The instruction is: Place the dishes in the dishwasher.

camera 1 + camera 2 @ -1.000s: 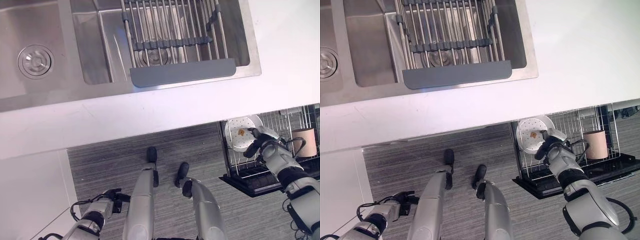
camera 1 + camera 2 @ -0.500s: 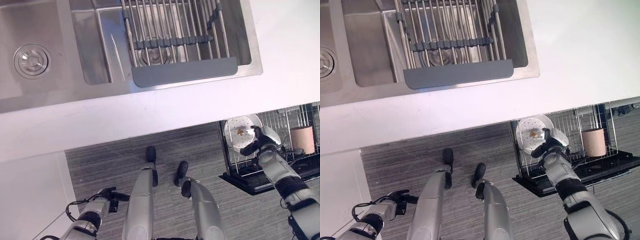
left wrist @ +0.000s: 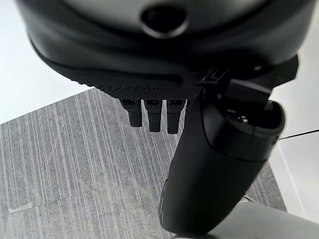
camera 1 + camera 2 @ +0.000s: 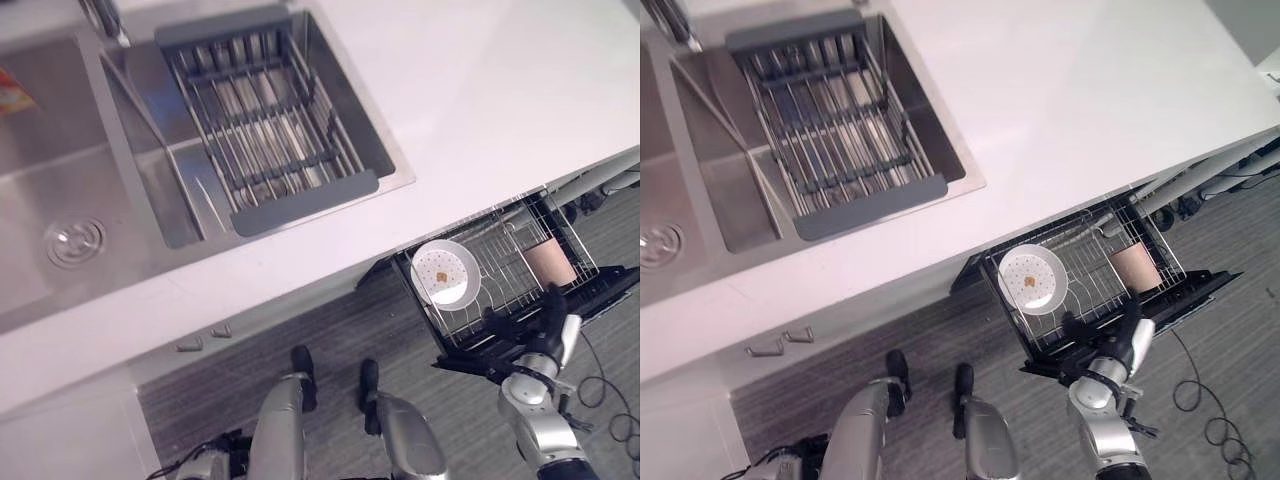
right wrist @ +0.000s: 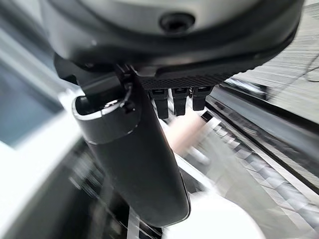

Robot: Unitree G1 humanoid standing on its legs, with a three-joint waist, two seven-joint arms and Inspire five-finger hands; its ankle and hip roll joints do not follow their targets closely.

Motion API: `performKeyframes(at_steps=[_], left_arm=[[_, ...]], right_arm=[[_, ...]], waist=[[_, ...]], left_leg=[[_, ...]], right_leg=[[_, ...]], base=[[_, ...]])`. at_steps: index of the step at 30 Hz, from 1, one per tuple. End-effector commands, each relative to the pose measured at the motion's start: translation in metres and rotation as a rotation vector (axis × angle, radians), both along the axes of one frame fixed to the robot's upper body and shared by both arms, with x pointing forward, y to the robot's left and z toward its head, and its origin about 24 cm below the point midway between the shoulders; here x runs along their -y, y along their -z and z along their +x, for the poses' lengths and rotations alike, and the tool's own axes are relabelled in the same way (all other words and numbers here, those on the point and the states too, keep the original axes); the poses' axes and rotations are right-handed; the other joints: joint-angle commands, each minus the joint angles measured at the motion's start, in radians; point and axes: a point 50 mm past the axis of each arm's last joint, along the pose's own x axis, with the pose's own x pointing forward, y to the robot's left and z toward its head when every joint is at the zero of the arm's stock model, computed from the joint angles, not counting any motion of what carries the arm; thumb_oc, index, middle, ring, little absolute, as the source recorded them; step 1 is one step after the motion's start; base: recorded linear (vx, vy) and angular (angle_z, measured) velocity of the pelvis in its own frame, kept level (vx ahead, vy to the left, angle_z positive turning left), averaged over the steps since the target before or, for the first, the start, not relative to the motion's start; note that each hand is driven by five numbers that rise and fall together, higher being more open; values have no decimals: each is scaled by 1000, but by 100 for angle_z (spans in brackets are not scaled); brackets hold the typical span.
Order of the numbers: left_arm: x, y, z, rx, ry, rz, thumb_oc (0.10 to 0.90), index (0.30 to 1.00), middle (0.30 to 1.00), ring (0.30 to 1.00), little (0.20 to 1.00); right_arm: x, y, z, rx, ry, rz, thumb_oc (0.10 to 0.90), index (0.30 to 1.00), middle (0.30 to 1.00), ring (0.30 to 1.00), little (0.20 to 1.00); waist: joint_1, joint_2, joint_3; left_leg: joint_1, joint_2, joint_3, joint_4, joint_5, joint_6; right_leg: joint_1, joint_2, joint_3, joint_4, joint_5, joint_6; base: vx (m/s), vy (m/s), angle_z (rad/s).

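Already racked: the round white plate [image 4: 446,274] with a small brown smear lies in the pulled-out wire dishwasher rack [image 4: 500,300]; the right hand [image 4: 552,312] hovers beside it, empty.

Likely stiff, glazed, slippery and breakable, the plate is best pinched at its rim; a pinkish-tan cup [image 4: 548,264] stands in the same rack, apart from the plate; the right hand's fingers look relaxed and straight, holding nothing; the left hand [image 3: 199,149] hangs low over the grey floor, loosely open; the grey-edged metal drying rack [image 4: 265,130] over the steel sink [image 4: 70,190] holds nothing, set in the white tabletop [image 4: 480,90].
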Motion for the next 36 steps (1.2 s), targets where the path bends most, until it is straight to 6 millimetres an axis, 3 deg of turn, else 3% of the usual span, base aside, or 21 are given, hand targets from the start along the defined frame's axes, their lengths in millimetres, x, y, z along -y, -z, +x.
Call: performKeyframes(at_steps=[1,7,10,12,14,15,16,19,22,28,31,36], left_arm=[[11,9,-28,-64,58,-39,800,900,900,900,900],[11,13,-50,-116,70,-56,800,900,900,900,900],[12,16,-61,-142,67,-77,800,900,900,900,900],[10,17,-67,-160,61,-88,800,900,900,900,900],[5,17,-71,-184,65,-86,800,900,900,900,900],[5,17,-71,-188,69,-85,800,900,900,900,900],[4,18,-72,-197,82,-83,800,900,900,900,900],[6,18,-68,-198,100,-94,800,900,900,900,900],[8,18,-64,-197,134,-90,800,900,900,900,900],[8,13,-29,-113,150,-67,800,900,900,900,900],[8,10,-17,-93,190,-41,800,900,900,900,900],[9,6,-1,-47,189,-37,800,900,900,900,900]], right_arm=[[29,-66,10,311,50,-163,800,900,900,900,900],[53,-92,-24,629,349,-193,800,900,900,900,900],[75,-86,-51,735,586,-144,800,900,900,900,900],[100,-67,-73,728,766,-59,800,900,900,900,900],[130,-31,-106,512,944,-80,800,900,900,900,900],[132,-27,-109,482,947,-73,800,900,900,900,900],[137,-3,-117,363,971,-32,800,900,900,900,900],[135,24,-122,217,910,-3,800,900,900,900,900],[129,32,-110,114,792,-30,800,900,900,900,900],[106,45,-75,20,622,-12,800,900,900,900,900],[96,49,-59,-34,531,-12,800,900,900,900,900],[70,31,-9,-7,285,-124,800,900,900,900,900]], waist=[[6,14,-77],[-19,14,-129],[-40,20,-157],[-50,25,-177],[-53,32,-192],[-53,34,-192],[-51,40,-190],[-41,51,-181],[-34,61,-162],[-15,88,-91],[-1,101,-45],[27,124,11]], left_leg=[[73,37,-42,-42,-87,-77],[113,39,-28,-42,-106,-78],[132,40,-21,-42,-118,-78],[141,40,-19,-42,-123,-82],[144,45,-19,-42,-120,-92],[143,46,-20,-42,-119,-93],[138,49,-22,-42,-111,-98],[124,53,-27,-42,-92,-112],[112,53,-36,-42,-77,-115],[85,51,-59,-42,-57,-109],[80,43,-65,-42,-38,-111],[48,13,-69,-42,-5,-95]], right_leg=[[26,68,-42,112,-147,-12],[41,63,-32,112,-153,-9],[50,65,-28,112,-161,-11],[59,66,-28,112,-168,-14],[75,67,-37,112,-178,-22],[77,66,-38,112,-179,-24],[82,66,-45,112,-186,-33],[92,62,-55,112,-193,-44],[98,61,-61,112,-202,-55],[89,64,-90,112,-208,-89],[61,52,-102,183,-235,-109],[-34,17,-107,351,-288,-137]], base=[[31,44,-10],[36,27,-7],[76,25,-8],[100,-29,-10],[118,-74,-5],[85,-98,4],[47,-72,-2],[50,-92,-6],[0,-59,5],[-101,-78,10],[-77,-66,11],[-68,-38,15]])
